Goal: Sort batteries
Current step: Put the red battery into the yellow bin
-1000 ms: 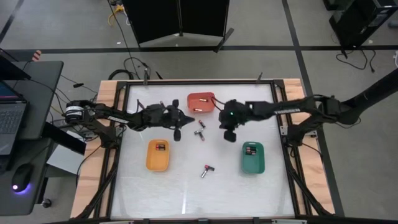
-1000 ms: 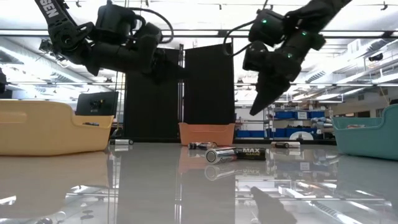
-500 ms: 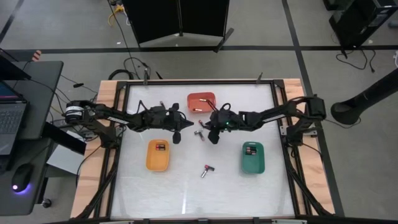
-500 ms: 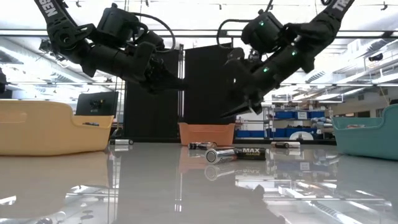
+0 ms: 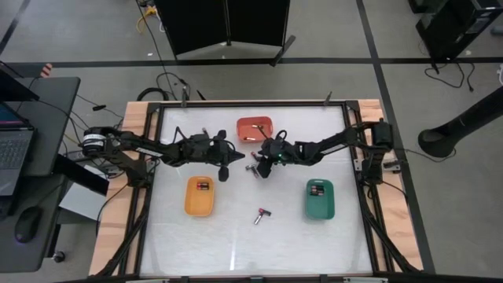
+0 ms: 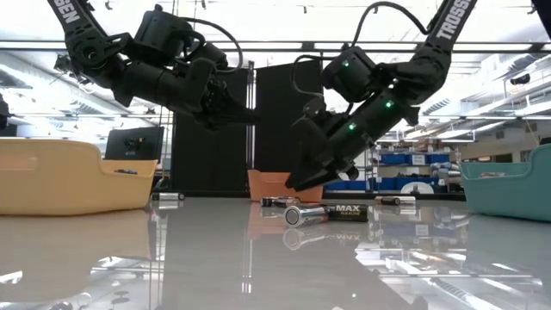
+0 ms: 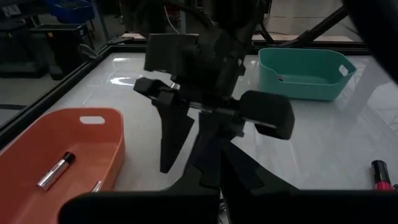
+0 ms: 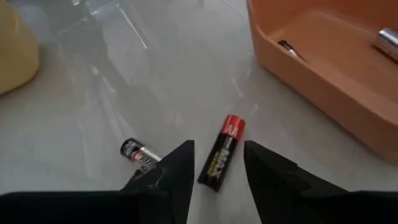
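Since a second ago my right hand (image 5: pixel 268 167) has swung from beside the green tray (image 5: pixel 320 199) to mid-frame, just below the orange tray (image 5: pixel 254 129), fingers now spread over two loose batteries (image 8: pixel 222 160) on the tabletop (image 5: pixel 236 236). My left hand (image 5: pixel 223 169) hovers pressed together left of centre, above the yellow tray (image 5: pixel 199 196). Each tray holds batteries, and two more batteries lie touching at lower centre.

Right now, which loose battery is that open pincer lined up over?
The black battery with the red end, lying framed between the right pincer's fingers; the shorter silvery battery lies off to one side.
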